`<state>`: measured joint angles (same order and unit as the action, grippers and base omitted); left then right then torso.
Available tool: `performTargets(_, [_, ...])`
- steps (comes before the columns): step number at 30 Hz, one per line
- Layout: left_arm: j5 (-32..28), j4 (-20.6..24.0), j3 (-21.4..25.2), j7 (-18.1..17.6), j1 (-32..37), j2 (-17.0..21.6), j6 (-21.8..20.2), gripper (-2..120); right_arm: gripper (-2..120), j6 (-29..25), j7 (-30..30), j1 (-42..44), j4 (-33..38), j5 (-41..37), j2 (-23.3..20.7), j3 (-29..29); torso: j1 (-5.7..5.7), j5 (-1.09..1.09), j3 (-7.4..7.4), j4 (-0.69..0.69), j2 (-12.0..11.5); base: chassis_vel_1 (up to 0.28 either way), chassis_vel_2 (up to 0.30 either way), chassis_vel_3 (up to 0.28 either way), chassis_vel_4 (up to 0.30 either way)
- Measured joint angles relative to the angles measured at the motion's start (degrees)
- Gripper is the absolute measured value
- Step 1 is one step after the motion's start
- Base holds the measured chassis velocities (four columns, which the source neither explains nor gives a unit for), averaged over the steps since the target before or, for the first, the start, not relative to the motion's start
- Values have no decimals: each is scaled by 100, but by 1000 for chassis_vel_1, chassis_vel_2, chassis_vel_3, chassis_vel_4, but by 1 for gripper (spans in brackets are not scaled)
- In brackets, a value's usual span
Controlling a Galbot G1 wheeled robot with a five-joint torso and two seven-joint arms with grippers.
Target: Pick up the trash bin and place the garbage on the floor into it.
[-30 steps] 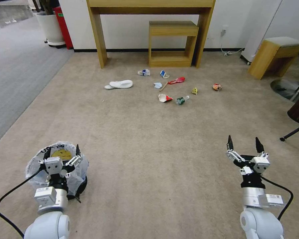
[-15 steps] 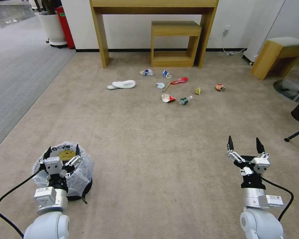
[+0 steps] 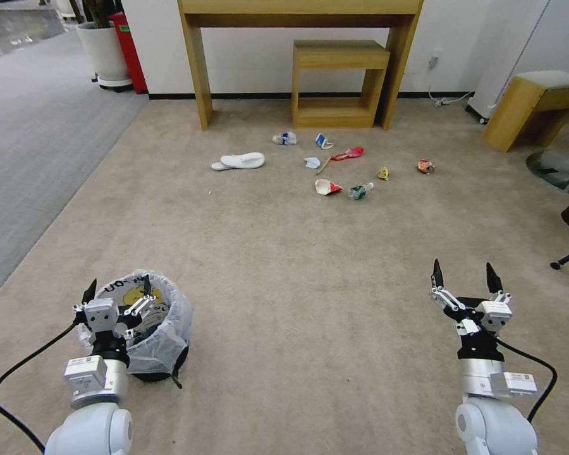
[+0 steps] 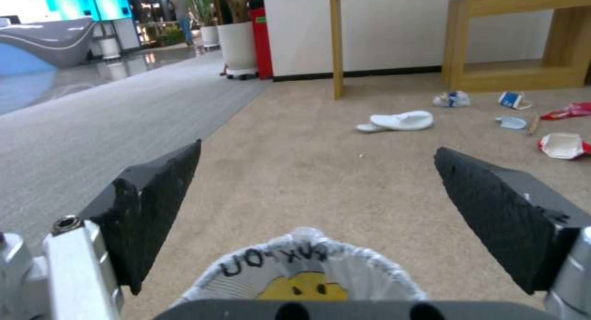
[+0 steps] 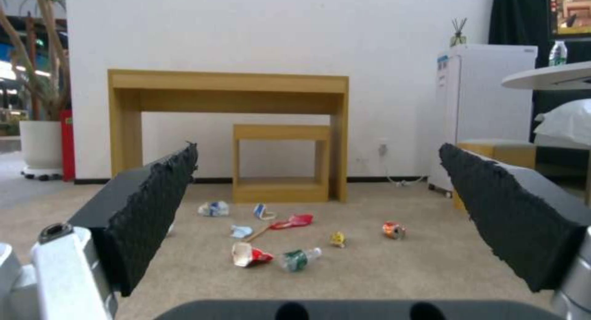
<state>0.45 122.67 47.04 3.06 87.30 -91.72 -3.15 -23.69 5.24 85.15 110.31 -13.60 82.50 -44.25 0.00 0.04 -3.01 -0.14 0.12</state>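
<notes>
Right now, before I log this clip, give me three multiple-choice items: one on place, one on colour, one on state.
1. Where does the trash bin stand?
A. on the carpet under the left end effector
B. under the wooden table
C. beside the right end effector

2. What colour is the slipper?
A. red
B. white
C. green

3. How are the left end effector's fingers?
A. shut on the bin's rim
B. shut on the bag
C. open

Key: 1 A, the bag-lined bin sits below that end effector; 2 B, it lies pale on the carpet; 3 C, the left wrist view shows both pads spread, gripping nothing.
</notes>
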Motion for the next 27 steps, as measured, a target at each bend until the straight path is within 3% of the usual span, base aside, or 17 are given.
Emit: performTargets(27, [-5, -87, -2, -7, -35, -3, 9, 100, 100, -40, 22, -48, -95, 33, 7, -8, 1, -1, 0, 0, 0, 72, 71, -71, -74])
